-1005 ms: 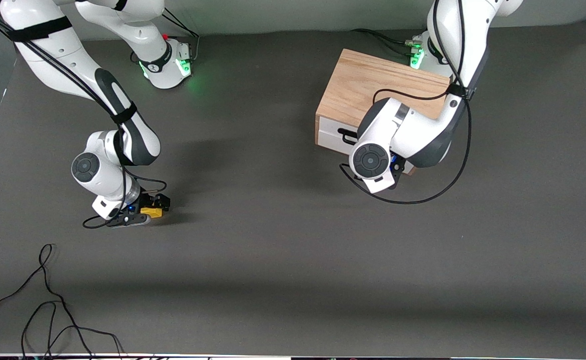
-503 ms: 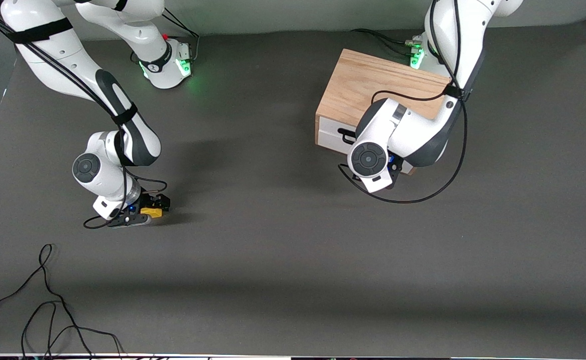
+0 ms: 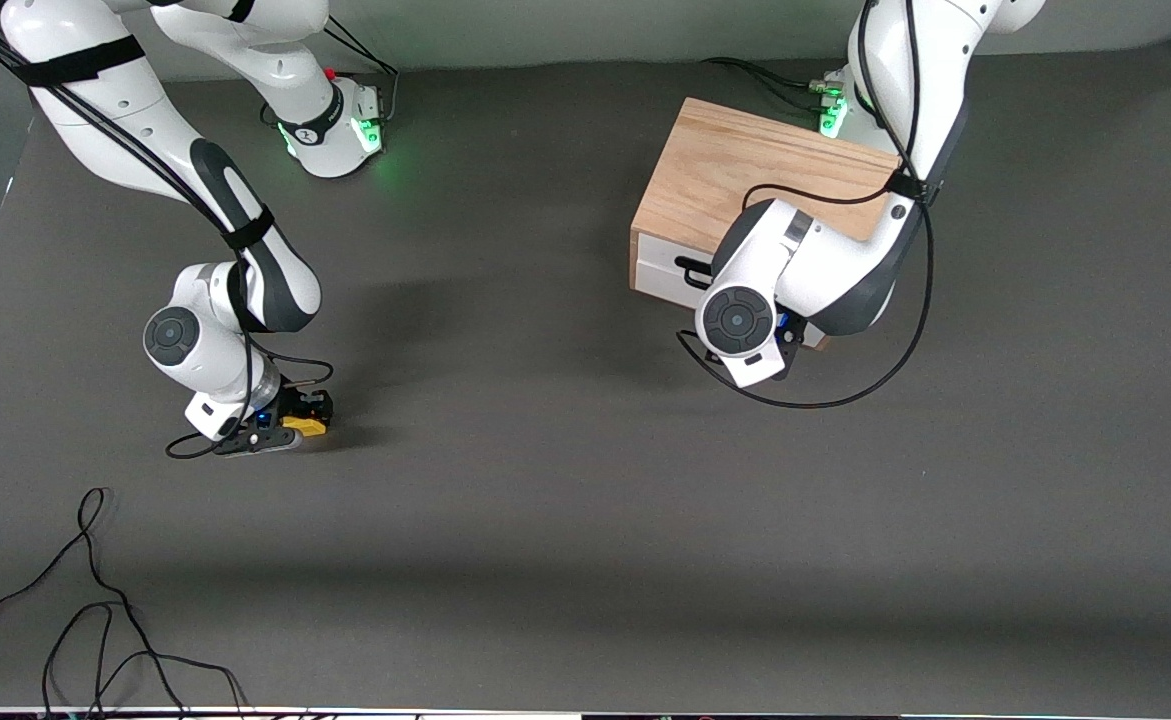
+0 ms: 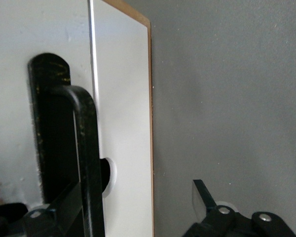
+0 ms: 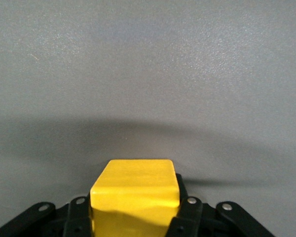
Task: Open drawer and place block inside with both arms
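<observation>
The light oak box [image 3: 745, 170] stands toward the left arm's end of the table. Its drawer [image 3: 657, 272], with white front and black wire handle [image 3: 690, 268], looks shut. My left gripper [image 3: 788, 337] is in front of the drawer, mostly hidden under its wrist. In the left wrist view the left gripper [image 4: 133, 202] is open. One finger [image 4: 54, 215] lies by the handle [image 4: 86, 148] and the other [image 4: 203, 196] is past the panel's edge [image 4: 126, 123]. My right gripper [image 3: 307, 415] is low on the table, shut on the yellow block [image 3: 307, 427], which also shows in the right wrist view [image 5: 135, 190].
Loose black cables [image 3: 95, 600] lie on the grey table near the front camera at the right arm's end. A cable loop [image 3: 845, 398] hangs from the left arm in front of the box. The arm bases [image 3: 340, 125] stand along the table's back edge.
The right gripper's fingers have drawn in a little around the block. The left wrist has shifted slightly in front of the drawer. The drawer has not moved.
</observation>
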Available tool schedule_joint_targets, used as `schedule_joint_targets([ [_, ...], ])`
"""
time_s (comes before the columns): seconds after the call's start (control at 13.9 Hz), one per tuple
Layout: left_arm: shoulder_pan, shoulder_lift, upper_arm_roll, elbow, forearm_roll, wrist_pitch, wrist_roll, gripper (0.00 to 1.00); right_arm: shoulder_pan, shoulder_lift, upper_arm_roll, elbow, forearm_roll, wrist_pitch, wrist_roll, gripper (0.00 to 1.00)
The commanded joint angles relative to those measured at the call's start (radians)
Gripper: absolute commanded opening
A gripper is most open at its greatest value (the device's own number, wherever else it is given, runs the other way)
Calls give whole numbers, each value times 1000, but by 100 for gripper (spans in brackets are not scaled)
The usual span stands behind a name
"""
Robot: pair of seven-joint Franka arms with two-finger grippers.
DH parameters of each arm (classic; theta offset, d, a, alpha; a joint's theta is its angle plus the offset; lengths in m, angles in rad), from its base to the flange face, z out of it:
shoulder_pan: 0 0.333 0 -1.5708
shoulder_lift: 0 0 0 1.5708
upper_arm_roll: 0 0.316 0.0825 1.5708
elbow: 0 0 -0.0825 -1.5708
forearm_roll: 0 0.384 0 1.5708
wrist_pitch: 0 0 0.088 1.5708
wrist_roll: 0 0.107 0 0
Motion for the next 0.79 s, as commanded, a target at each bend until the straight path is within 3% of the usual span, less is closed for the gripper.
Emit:
schedule_joint_targets([
  [0.0, 2, -1, 13, -5, 44, 10, 0, 100, 2, -13, -4, 5, -8, -11, -16, 0],
  [0.72, 4, 30, 13, 57, 45, 15, -1, 100, 0, -13, -4, 6, -8, -11, -19, 0],
])
